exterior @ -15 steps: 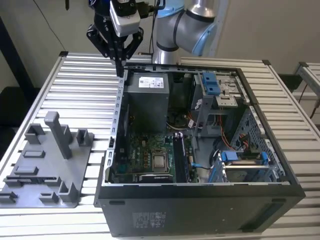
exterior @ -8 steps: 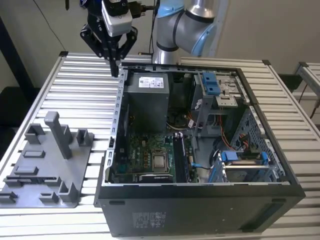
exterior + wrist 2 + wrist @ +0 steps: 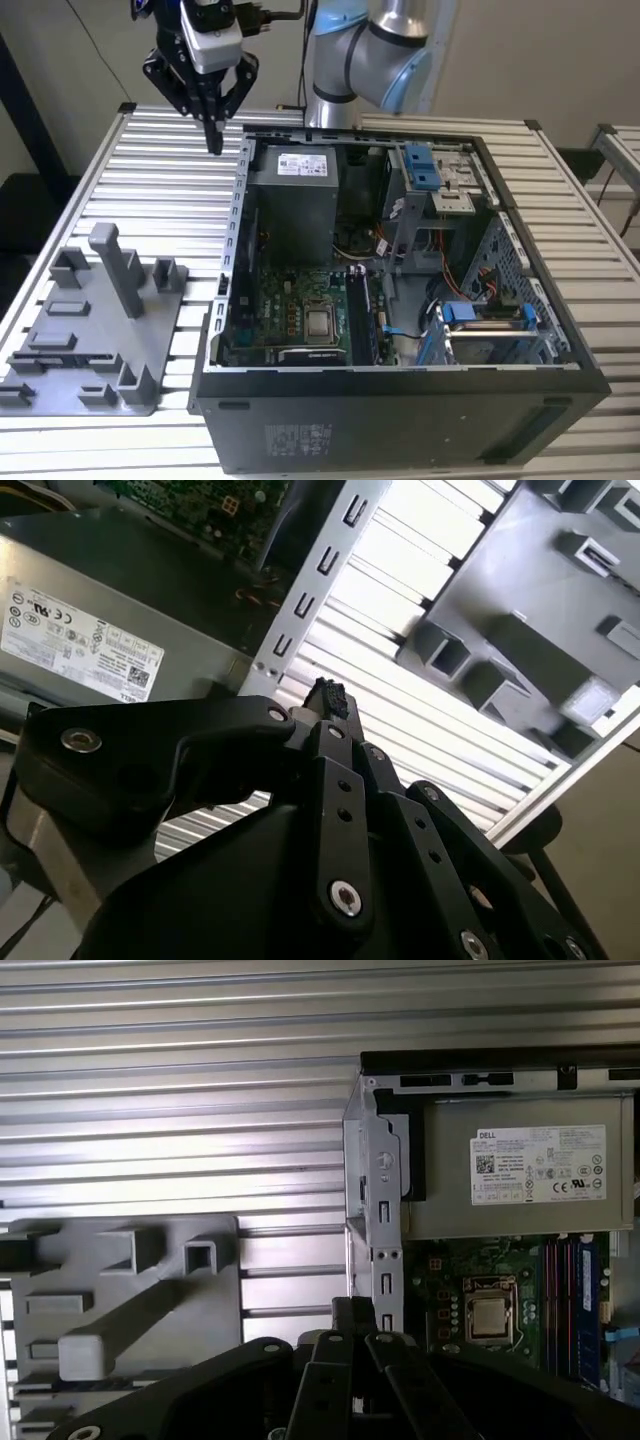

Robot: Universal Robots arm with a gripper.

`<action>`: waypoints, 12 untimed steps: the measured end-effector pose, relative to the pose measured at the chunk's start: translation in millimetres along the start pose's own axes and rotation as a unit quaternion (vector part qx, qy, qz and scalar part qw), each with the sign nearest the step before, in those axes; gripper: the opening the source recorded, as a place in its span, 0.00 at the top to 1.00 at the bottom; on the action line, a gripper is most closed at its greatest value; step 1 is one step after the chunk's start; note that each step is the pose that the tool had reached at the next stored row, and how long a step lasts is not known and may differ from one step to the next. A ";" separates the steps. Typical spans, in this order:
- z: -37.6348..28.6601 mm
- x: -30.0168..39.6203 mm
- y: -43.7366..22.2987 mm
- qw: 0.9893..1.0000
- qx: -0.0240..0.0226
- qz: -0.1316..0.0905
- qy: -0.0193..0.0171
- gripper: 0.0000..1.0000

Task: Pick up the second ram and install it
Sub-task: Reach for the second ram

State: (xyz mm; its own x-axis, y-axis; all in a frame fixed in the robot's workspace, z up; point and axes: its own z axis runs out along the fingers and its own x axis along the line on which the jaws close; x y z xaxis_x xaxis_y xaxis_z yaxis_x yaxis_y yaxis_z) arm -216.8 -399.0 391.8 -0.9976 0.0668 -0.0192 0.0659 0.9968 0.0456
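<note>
The second ram (image 3: 588,1305), a dark blue strip, appears to be seated in a slot on the motherboard (image 3: 440,1280) beside the processor socket (image 3: 490,1315). It is well apart from the jaws and across the case wall from them, and the angle makes its seating hard to confirm. The gripper (image 3: 213,135) hangs above the slatted table (image 3: 150,180), just outside the open computer case (image 3: 238,210), its jaws pressed together on nothing. The power supply (image 3: 295,195) is the part inside the case nearest the jaws. The grey tray (image 3: 160,330) with its upright post (image 3: 118,265) lies on the table well apart from the jaws, on the side away from the case.
</note>
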 end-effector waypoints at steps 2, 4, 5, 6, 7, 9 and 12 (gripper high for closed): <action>0.0 5.8 -0.4 1.000 0.000 0.000 0.000 0.89; 0.0 10.9 -0.9 1.000 0.000 0.000 0.000 0.89; 0.0 13.3 -1.1 1.000 0.000 0.000 0.000 0.89; 0.0 15.7 -1.3 1.000 0.000 0.000 0.000 0.89; 0.0 17.6 -1.5 1.000 0.000 0.000 0.000 0.89; 0.2 21.0 -1.8 1.000 0.000 -0.001 0.000 0.89; 0.7 27.0 -2.4 1.000 0.000 -0.001 0.000 0.89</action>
State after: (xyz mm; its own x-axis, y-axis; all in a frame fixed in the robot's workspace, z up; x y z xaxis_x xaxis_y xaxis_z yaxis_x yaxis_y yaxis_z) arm -243.9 -399.5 390.5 -0.9977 0.0650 -0.0191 0.0641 0.9969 0.0446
